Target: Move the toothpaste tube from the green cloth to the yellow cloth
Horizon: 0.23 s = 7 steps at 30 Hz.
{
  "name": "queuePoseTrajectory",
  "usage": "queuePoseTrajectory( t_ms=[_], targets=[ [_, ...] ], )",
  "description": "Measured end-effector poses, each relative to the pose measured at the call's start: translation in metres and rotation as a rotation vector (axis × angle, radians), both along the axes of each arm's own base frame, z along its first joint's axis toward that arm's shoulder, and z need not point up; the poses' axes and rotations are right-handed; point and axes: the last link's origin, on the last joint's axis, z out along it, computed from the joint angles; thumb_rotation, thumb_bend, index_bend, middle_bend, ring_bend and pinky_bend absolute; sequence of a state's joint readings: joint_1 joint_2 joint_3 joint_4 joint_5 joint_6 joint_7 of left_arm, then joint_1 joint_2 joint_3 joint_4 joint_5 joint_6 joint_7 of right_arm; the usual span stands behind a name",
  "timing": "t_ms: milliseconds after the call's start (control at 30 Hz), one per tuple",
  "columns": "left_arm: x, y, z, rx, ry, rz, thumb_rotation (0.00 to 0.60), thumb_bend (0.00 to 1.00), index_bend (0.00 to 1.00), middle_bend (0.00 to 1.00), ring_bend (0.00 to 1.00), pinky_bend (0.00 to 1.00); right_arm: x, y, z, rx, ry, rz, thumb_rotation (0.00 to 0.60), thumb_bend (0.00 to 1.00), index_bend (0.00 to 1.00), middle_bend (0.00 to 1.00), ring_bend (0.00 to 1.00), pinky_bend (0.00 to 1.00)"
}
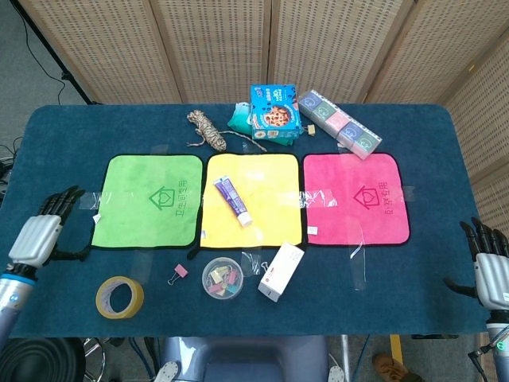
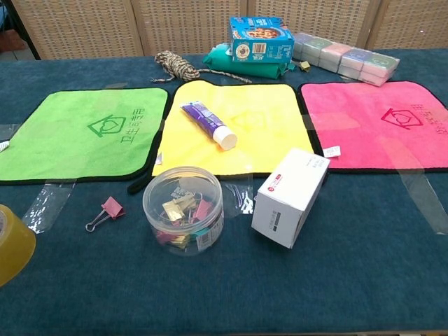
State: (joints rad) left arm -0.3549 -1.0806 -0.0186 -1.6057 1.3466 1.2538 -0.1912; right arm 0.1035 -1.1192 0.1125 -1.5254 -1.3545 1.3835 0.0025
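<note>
The purple and white toothpaste tube [image 1: 233, 200] [image 2: 208, 124] lies slanted on the left half of the yellow cloth [image 1: 266, 185] [image 2: 262, 119], cap toward the front. The green cloth [image 1: 147, 200] [image 2: 84, 140] to its left has nothing on it. My left hand [image 1: 41, 232] hangs at the table's far left edge, just left of the green cloth, fingers spread and holding nothing. My right hand [image 1: 490, 267] sits past the table's right front corner, fingers apart and holding nothing. Neither hand shows in the chest view.
A pink cloth [image 1: 355, 199] lies right of the yellow one. In front are a clear jar of binder clips [image 2: 183, 207], a white box [image 2: 290, 195], a pink clip [image 2: 106, 211] and a tape roll [image 1: 119, 296]. Twine [image 1: 206, 129], a blue box [image 1: 274, 109] and a cube pack [image 1: 339, 123] line the back.
</note>
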Motion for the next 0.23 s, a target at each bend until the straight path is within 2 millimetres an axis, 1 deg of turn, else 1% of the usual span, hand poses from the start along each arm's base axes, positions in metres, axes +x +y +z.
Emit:
queuePoseTrajectory(
  t_ms=[133, 233],
  targets=[
    [-0.01, -0.018, 0.003, 0.093, 0.071, 0.012, 0.6, 0.0, 0.0, 0.0, 0.0, 0.0, -0.003, 0.0, 0.0, -0.01, 0.037, 0.004, 0.6, 0.0, 0.0, 0.0, 0.0, 0.0],
    [-0.018, -0.029, -0.001, 0.133, 0.122, 0.021, 0.6, 0.0, 0.0, 0.0, 0.0, 0.0, -0.003, 0.001, -0.002, -0.013, 0.054, 0.009, 0.6, 0.0, 0.0, 0.0, 0.0, 0.0]
  ],
)
